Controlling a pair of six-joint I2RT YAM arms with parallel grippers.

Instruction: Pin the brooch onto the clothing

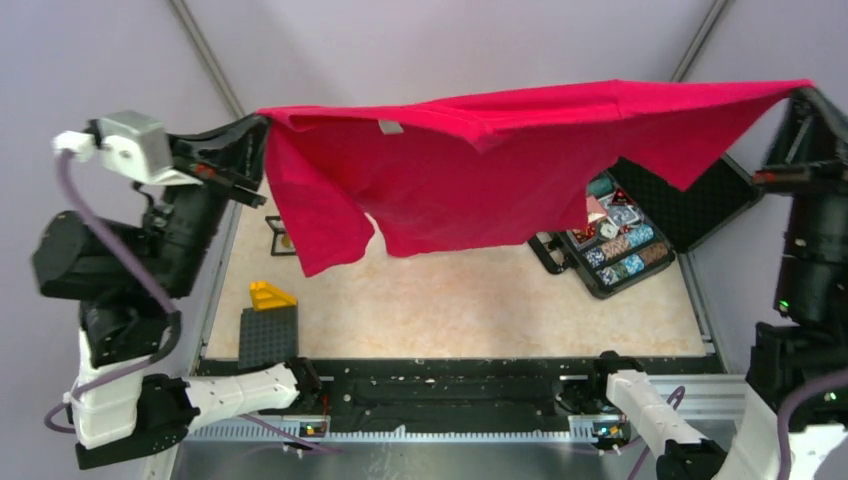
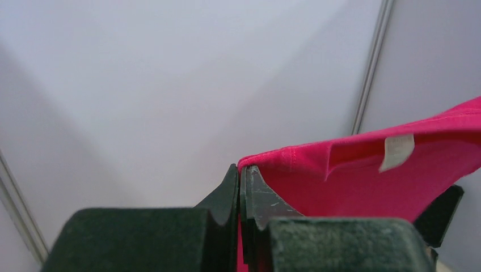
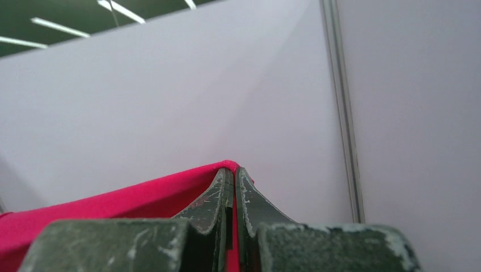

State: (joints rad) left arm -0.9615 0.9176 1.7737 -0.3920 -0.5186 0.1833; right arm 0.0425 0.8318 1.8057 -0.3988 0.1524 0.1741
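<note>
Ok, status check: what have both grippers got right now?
Left gripper shut on red T-shirt; right gripper likewise. T-shirt stretched aloft over table. Black case partly beneath it.

The left gripper (image 2: pixel 240 174) had its two dark, scuffed fingers (image 2: pixel 264 199) pressed together on a hemmed edge of the red T-shirt (image 2: pixel 363 184), the fabric pinched between the tips. From there the cloth ran off to the right, sagging a little, with its white neck label (image 2: pixel 397 151) hanging tilted below the collar fold. A black shape (image 2: pixel 440 214) showed under the shirt at lower right; what it was could not be told. Behind stood a pale wall (image 2: pixel 170 85) with a slim metal strip (image 2: pixel 372 62).
</note>
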